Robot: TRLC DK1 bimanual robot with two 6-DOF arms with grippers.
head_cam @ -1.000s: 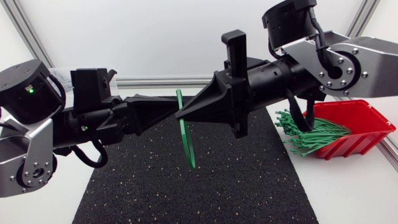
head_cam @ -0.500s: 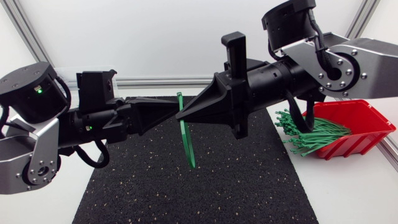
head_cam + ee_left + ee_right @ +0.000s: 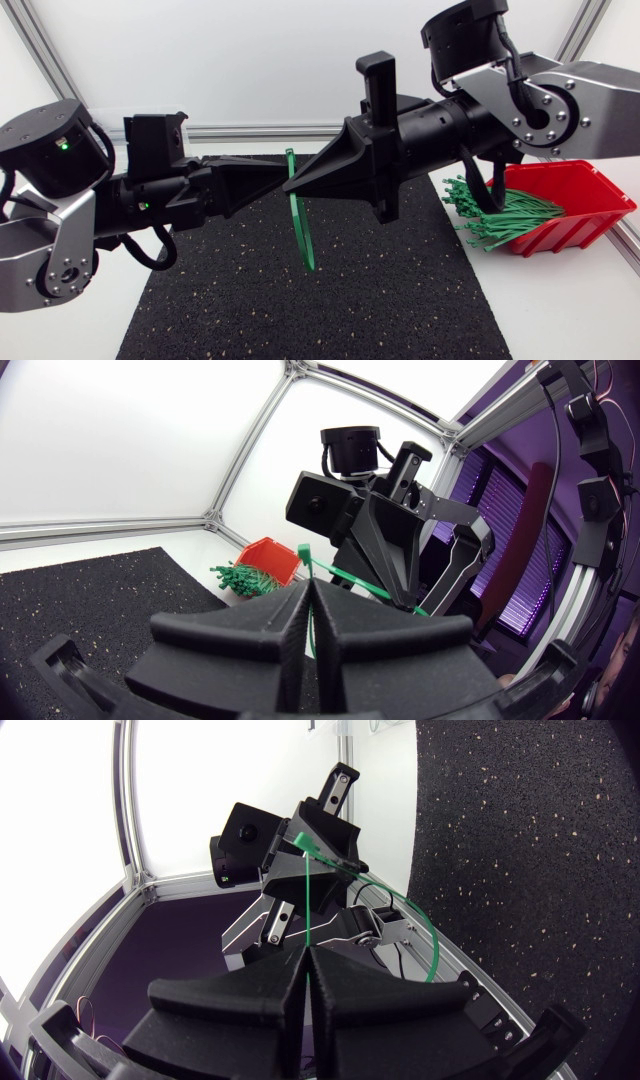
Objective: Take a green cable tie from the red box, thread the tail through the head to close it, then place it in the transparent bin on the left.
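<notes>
Beside the black speckled rubber mat (image 3: pixel 300 310), the red plastic box (image 3: pixel 588 212) of spare green ties (image 3: pixel 505 220) is partly hidden by the right arm (image 3: pixel 560 100), and above the mat — tip to tip — the matte black left gripper (image 3: pixel 278 172) and right gripper (image 3: pixel 297 182) are each clamped on the curved green cable tie (image 3: pixel 303 235).

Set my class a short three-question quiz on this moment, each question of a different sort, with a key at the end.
1. True or false: the green cable tie lies flat on the black mat.
2. Which holds the tie? A: the left pincer alone. B: the right pincer alone. C: both, meeting tip to tip above the mat.
3. Fill the gap: the spare ties spill over the open front of the ___ box.

Key: 1 false, it hangs in the air; 2 C; 3 red.
</notes>
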